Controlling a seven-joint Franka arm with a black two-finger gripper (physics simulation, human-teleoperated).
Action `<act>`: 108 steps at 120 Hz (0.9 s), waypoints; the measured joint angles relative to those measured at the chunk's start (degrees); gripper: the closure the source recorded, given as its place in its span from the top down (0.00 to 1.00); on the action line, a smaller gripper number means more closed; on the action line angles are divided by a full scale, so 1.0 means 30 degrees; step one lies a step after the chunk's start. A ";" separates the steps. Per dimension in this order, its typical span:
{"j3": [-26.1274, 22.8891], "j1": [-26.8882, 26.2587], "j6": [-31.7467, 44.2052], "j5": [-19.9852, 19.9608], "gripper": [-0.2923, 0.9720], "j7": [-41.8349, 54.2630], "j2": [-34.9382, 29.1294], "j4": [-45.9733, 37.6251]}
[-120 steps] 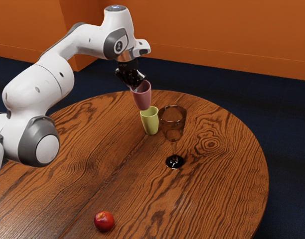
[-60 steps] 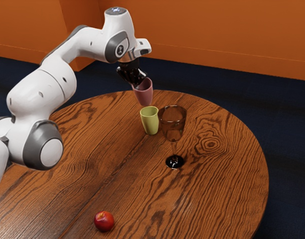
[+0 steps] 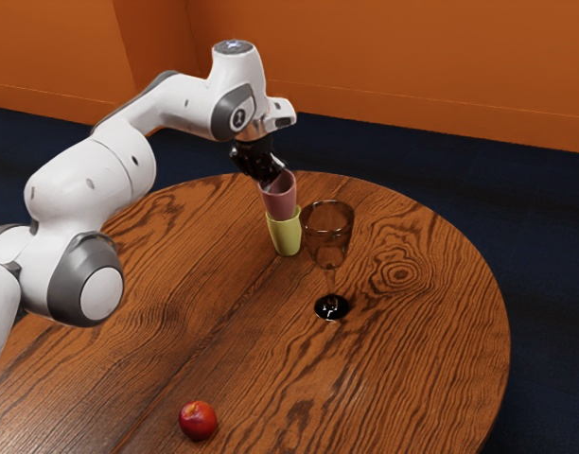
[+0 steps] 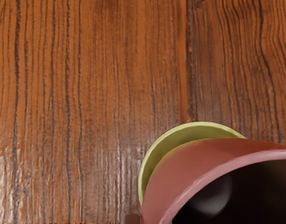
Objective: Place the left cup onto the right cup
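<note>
My gripper [image 3: 268,176] is shut on the rim of a dusty-pink cup [image 3: 281,194], which tilts slightly. The pink cup's base sits inside the mouth of a yellow-green cup [image 3: 287,234] standing upright on the round wooden table [image 3: 412,359]. In the wrist view the pink cup [image 4: 213,172] lies just under my hand, and the yellow-green cup's rim [image 4: 180,133] curves out from behind it.
A brown-tinted wine glass [image 3: 327,248] stands right beside the two cups, on the exterior view's right. A red apple [image 3: 198,419] lies near the table's front edge. Orange walls and dark blue floor surround the table.
My hand has lifted the pink cup, carried it toward the exterior view's right and lowered it, so its base now sits in the yellow-green cup's mouth.
</note>
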 joint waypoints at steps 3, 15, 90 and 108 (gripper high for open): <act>-0.0002 0.0006 0.0050 -0.0005 0.15 -0.0025 0.0001 -0.0126; 0.0005 0.0022 0.0200 -0.0070 0.24 -0.0098 -0.0014 -0.0595; 0.0282 -0.0271 0.1040 0.0015 0.74 -0.0366 -0.8923 -1.0690; 0.0307 -0.0055 0.0282 -0.0062 0.75 -0.0219 -1.2823 -1.4327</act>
